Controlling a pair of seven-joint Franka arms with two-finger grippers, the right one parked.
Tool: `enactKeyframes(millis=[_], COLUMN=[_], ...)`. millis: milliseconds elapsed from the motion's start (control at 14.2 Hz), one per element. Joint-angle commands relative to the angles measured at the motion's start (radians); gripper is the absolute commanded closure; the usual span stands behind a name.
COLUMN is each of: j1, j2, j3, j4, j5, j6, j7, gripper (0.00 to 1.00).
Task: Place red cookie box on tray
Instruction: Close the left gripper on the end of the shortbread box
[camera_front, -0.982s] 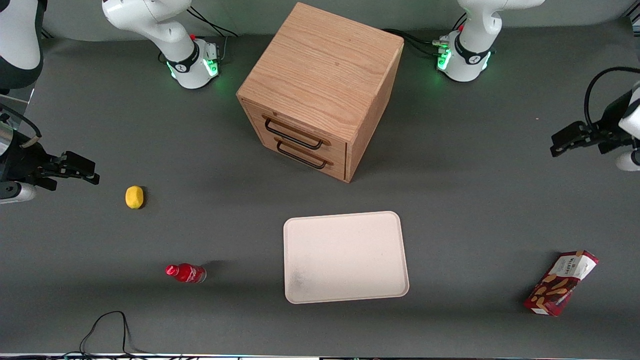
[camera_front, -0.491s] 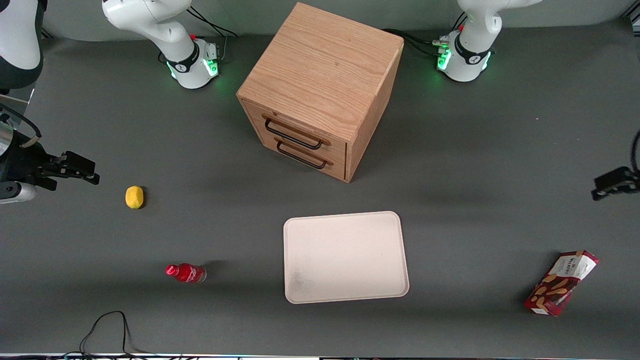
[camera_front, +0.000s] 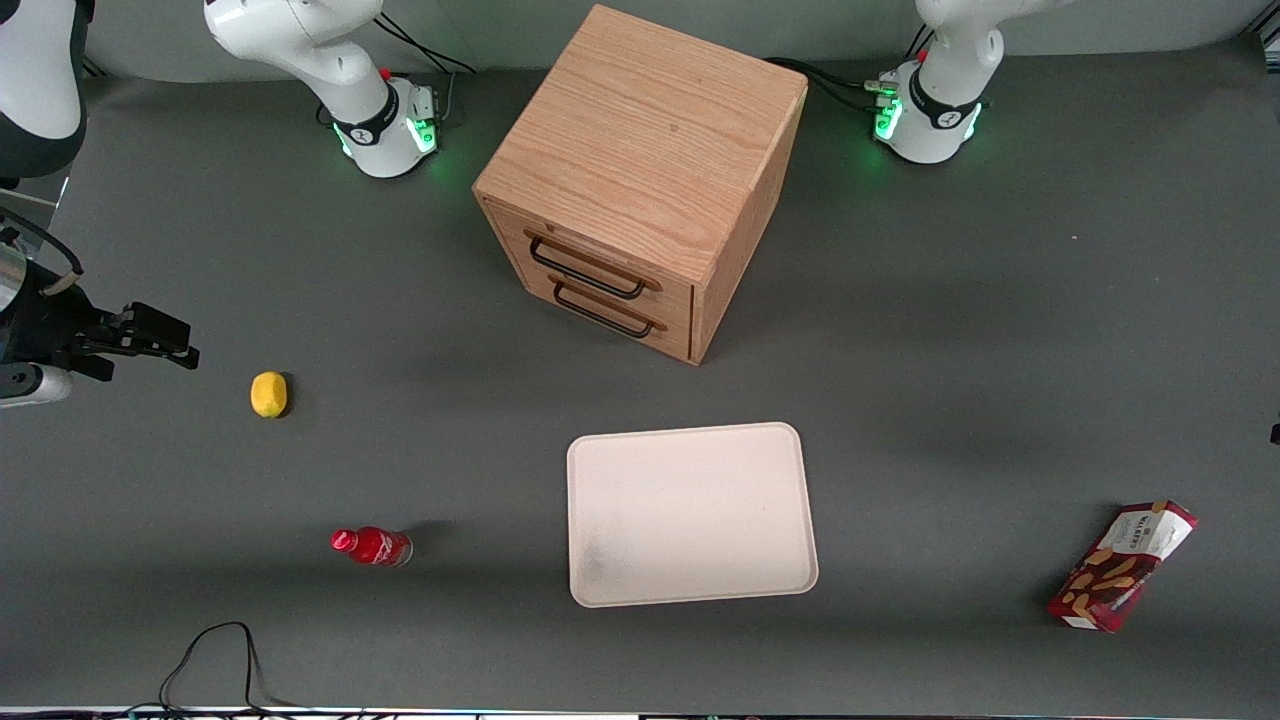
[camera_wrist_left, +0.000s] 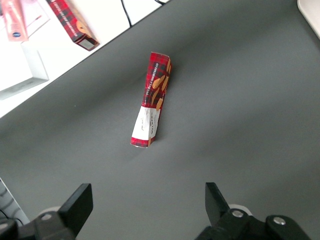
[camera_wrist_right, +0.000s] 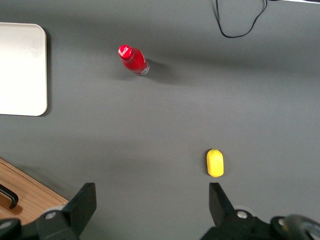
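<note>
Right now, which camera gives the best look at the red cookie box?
The left wrist view: the red cookie box lies whole and large on the grey table, white end panel readable, with the open gripper above it, apart. The front view shows it whole but small, toward the working arm's end, away from the tray. The right wrist view misses it.

arm bases (camera_front: 930, 110): showing glossy white shells, glowing green lights, black cables
gripper (camera_wrist_left: 147, 212): showing two black angular fingers, spread wide, silver screws at mounts
</note>
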Motion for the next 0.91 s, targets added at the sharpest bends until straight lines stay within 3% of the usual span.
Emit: enactKeyframes(millis=[0,281,842], j1=[-0.008,-0.013,-0.004], j2=[0.025,0.087,0.295], j3=[-0.014,-0.021,-0.021], j4=[0.054,0.045,0.037], j5=[0.043,0.038,0.021], j6=[-0.046,-0.029,0.186], j7=[0.087,0.078,0.055], gripper=[0.00,0.00,0.00])
